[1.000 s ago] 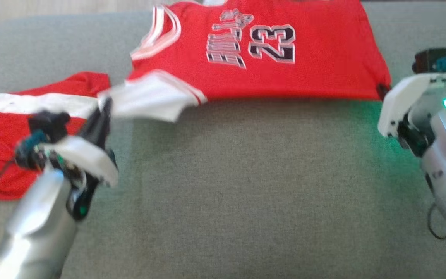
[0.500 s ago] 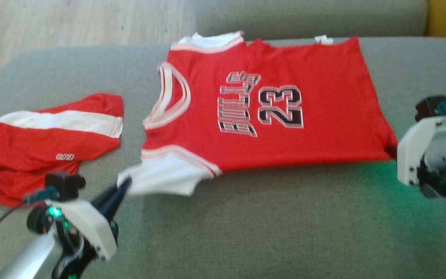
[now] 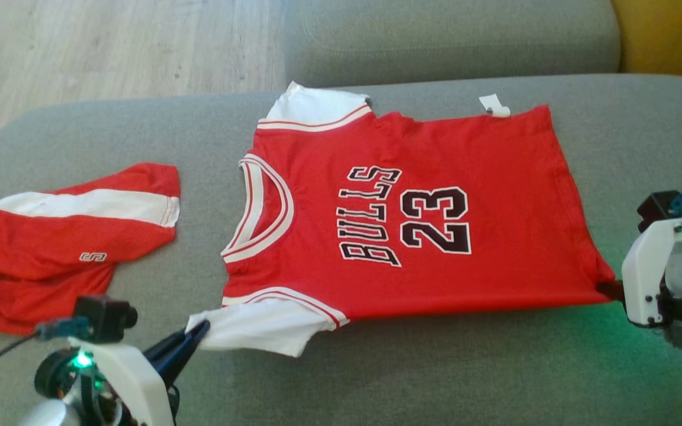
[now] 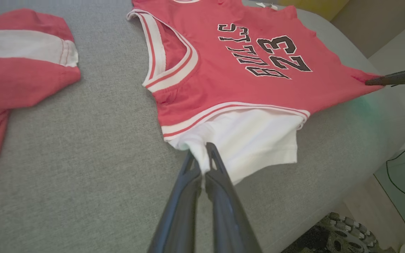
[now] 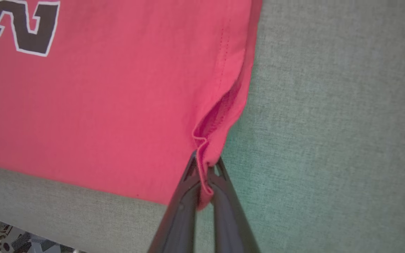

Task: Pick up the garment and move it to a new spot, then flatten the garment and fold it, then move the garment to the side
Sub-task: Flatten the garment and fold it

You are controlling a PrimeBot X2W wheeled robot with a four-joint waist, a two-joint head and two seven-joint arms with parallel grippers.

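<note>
The garment (image 3: 412,219), a red jersey, lies flat and face up on the grey sofa cushion (image 3: 436,378). Its long axis, collar to hem, runs across the head view, with the collar toward the robot's left. The near edge is held at both ends. The left pincer (image 3: 196,334) is clamped on the white sleeve (image 3: 258,331), and the right pincer (image 3: 604,289) is clamped on the near hem corner (image 5: 209,147). Both pincers are on the robot's side, so a fold would likely carry this edge toward the far edge. Red shorts (image 3: 63,236) lie apart, further left.
</note>
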